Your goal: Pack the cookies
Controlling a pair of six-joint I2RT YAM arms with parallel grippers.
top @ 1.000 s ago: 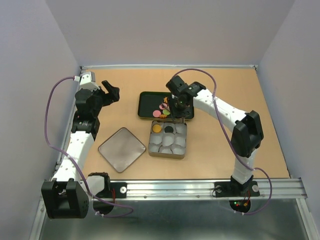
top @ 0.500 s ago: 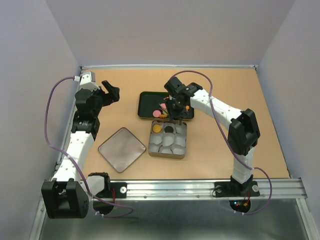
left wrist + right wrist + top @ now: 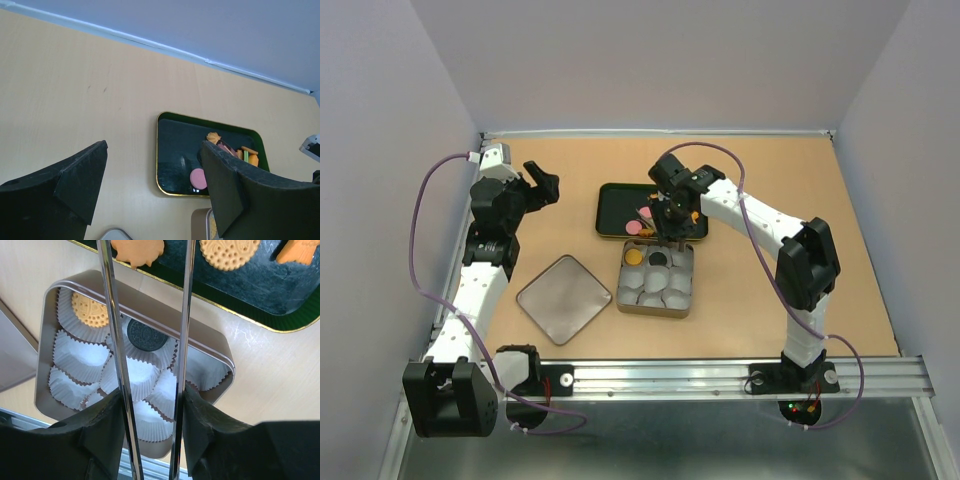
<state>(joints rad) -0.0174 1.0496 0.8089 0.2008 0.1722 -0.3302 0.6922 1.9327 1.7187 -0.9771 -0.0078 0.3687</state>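
The tan table (image 3: 800, 250) carries everything. The left arm (image 3: 480, 280) stands along the left edge. Its left claw (image 3: 542, 185) hangs over the far left of the table, spread wide with nothing between its fingers. The right arm (image 3: 770, 235) reaches from the near right toward the middle. Its right claw (image 3: 670, 212) hovers over the near right part of the tray, closed partway on thin metal tongs (image 3: 186, 315) with 1 finger pressing each blade. The tong tips run out of the wrist view, so I cannot tell whether they pinch anything.

The dark green tray (image 3: 610, 200) with a gold rim sits at the middle of the table. A square metal lid (image 3: 563, 298) lies flat to the near left, apart from the tin. The square tin (image 3: 653, 311) sits just near of the tray and is lined with white paper cups (image 3: 80, 357).

Most cookies (image 3: 645, 222) lie in the right half of the tray, among them a pink disc (image 3: 198, 178) and a patterned orange round (image 3: 229, 251). 2 are in the tin: an orange cookie (image 3: 89, 310) in the far left cup and a black cookie (image 3: 146, 335) in the far middle cup.
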